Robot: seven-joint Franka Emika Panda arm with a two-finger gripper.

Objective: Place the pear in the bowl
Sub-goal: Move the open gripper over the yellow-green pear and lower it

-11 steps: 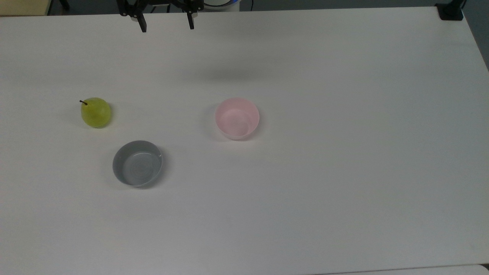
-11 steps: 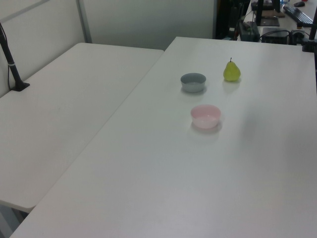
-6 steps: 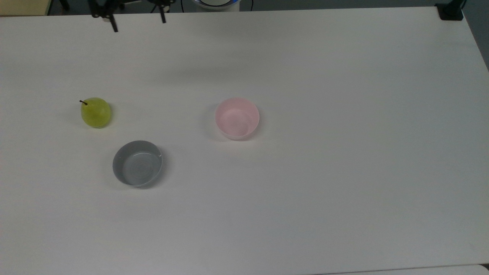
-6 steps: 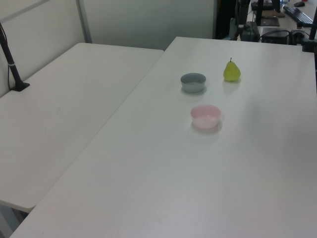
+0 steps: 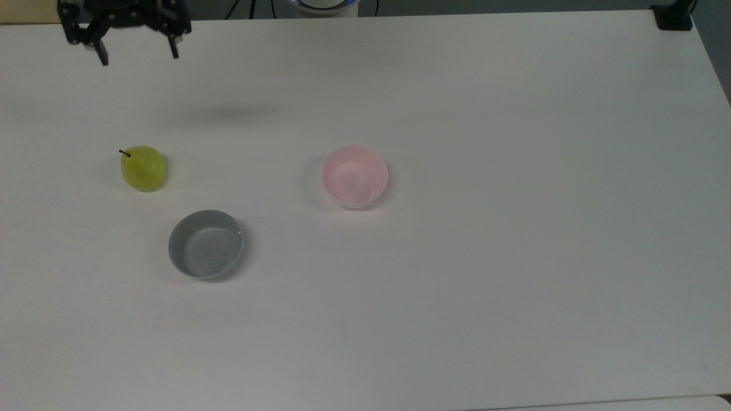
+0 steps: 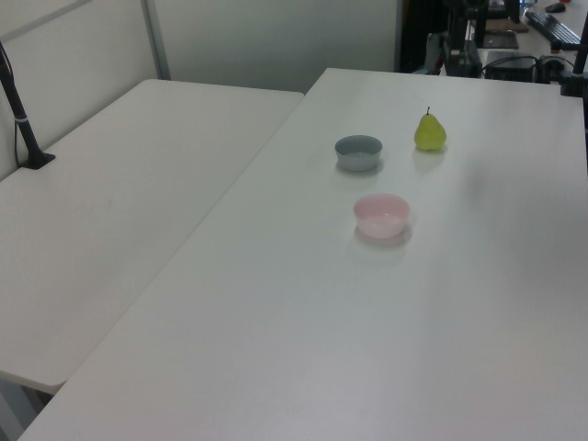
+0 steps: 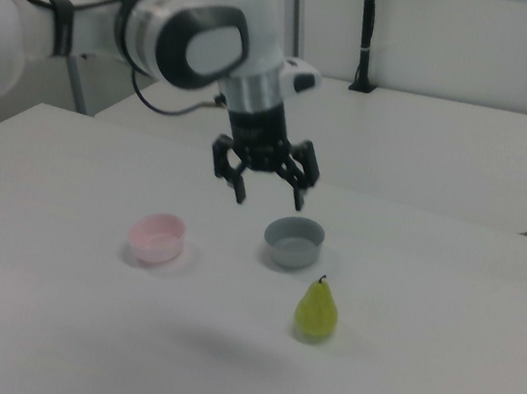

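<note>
Yellow-green pear (image 5: 143, 168) stands upright, free for a top grasp; the gripper (image 5: 137, 51), fingers spread, hovers at its 12 o'clock, pink bowl (image 5: 354, 176) at 3.

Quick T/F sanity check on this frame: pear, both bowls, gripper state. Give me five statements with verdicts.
1. The pear stands upright on the table. True.
2. The pear lies inside the pink bowl. False: the pink bowl is empty and the pear stands apart from it.
3. The gripper has its jaws open and holds nothing. True.
4. The grey bowl is stacked in the pink bowl. False: they sit apart on the table.
5. The gripper is clamped on the pear. False: it hangs in the air, clear of the pear.
</note>
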